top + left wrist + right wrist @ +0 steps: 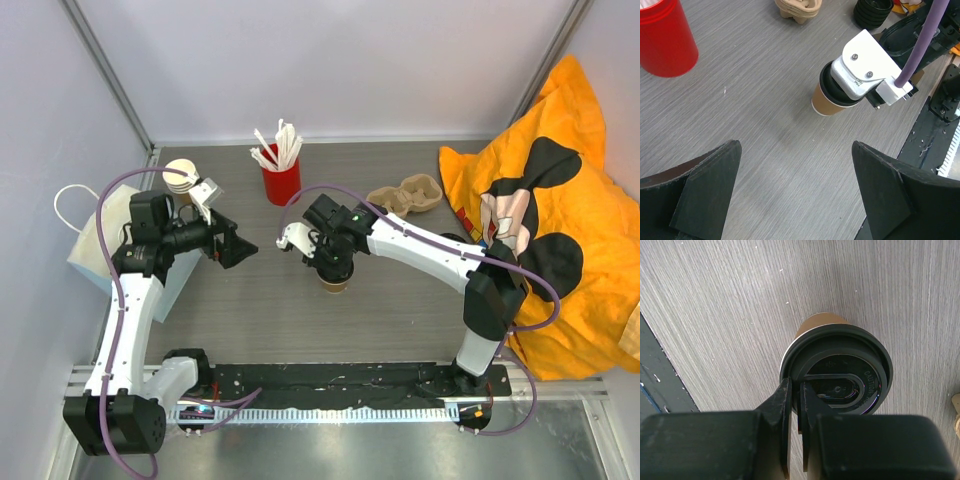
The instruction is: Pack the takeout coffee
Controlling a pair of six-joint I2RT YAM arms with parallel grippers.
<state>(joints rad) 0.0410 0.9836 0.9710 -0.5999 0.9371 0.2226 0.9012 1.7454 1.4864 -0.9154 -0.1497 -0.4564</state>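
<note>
The takeout coffee (336, 285) is a tan paper cup (821, 100) standing upright on the grey table and capped by a black lid (840, 365). Its tan wall (812, 322) shows just below the lid. My right gripper (335, 266) comes down on it from above. In the right wrist view that gripper (796, 385) is shut, pinching the lid's near rim between its two fingers. My left gripper (245, 250) hovers to the cup's left, apart from it. Its jaws (796, 150) stand wide open over bare table with nothing between them.
Behind the cup stand a red cup of white sticks (281, 180) and a moulded cardboard carrier (405, 193). Orange printed fabric (550, 210) fills the right side. A white paper bag (95, 240) and a pale cup (182, 175) sit at the far left.
</note>
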